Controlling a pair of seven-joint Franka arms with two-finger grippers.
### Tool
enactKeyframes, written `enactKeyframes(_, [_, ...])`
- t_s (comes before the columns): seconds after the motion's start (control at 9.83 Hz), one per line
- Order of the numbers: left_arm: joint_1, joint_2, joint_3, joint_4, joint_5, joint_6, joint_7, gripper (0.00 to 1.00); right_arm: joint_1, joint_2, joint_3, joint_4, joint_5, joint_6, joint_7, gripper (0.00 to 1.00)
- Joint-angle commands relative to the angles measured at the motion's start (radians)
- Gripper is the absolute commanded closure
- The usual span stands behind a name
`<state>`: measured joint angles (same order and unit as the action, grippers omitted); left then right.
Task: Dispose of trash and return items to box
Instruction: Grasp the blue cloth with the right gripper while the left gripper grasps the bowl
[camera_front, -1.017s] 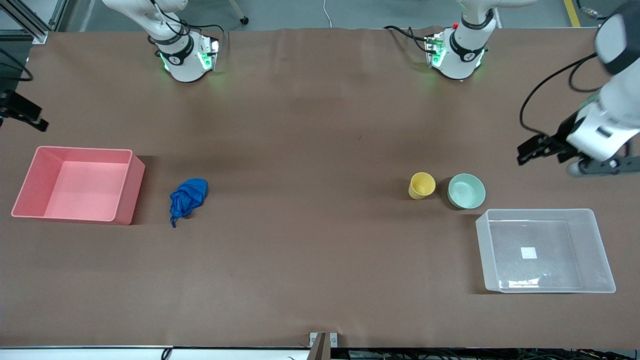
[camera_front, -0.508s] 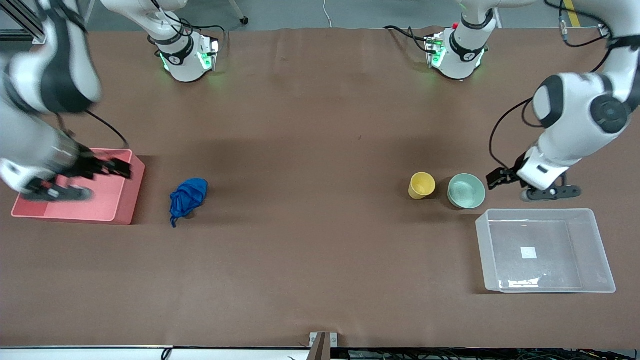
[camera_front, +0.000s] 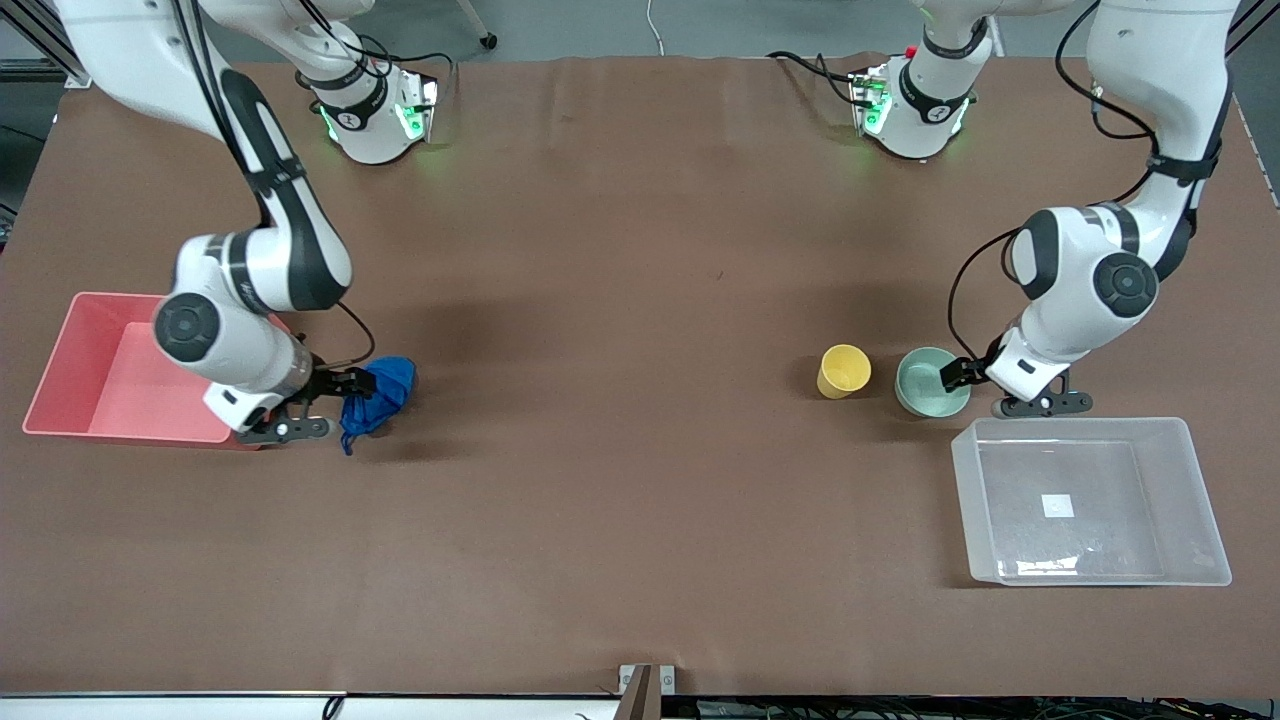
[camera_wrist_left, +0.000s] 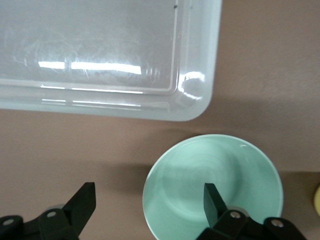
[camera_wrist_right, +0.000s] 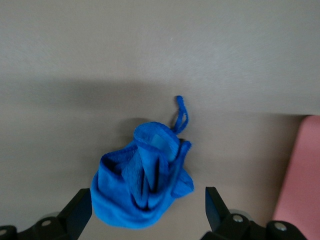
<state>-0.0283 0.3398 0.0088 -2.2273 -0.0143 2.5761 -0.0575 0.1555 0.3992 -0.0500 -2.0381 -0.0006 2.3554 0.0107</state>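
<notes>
The pink bin is partly covered in the front view by the right arm, which hides its corner nearest the blue wad; in the right wrist view only a strip of the bin shows at the edge. The left gripper hides part of the mint-green bowl rim. In the left wrist view the clear tub is cut off, and a yellow sliver barely shows

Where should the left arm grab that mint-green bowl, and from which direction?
Take the mint-green bowl by its thin rim, coming straight down. It sits upright and shallow, and the left gripper, jaws open, already hangs with one finger over its inside.
</notes>
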Motion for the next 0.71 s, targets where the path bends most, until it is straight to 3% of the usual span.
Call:
enactKeyframes(0.0, [0.005,0.071,0.000,0.005,0.013,0.044,0.033,0.50,0.002,0.039,-0.004,-0.031,0.007,0.041,0.011,0.00])
enactKeyframes(0.1, [0.005,0.070,-0.001,0.005,0.008,0.045,0.068,0.86,0.009,0.041,-0.002,-0.042,0.007,0.047,0.011,0.01])
enactKeyframes(0.2, [0.007,0.065,-0.001,0.002,-0.009,0.045,0.074,0.97,0.010,0.050,-0.002,-0.044,0.008,0.091,0.012,0.03])
enactKeyframes(0.31, [0.005,0.064,0.000,-0.003,-0.010,0.045,0.076,0.99,0.004,0.064,-0.002,-0.044,0.007,0.114,0.012,0.08])
enactKeyframes(0.41, [0.005,0.038,0.000,-0.015,-0.012,0.035,0.088,1.00,0.001,0.066,-0.002,-0.045,0.011,0.114,0.014,0.41])
enactKeyframes(0.61, [0.005,-0.078,0.002,-0.035,-0.012,-0.052,0.096,1.00,0.002,0.072,-0.002,-0.060,0.121,0.131,0.017,0.83])
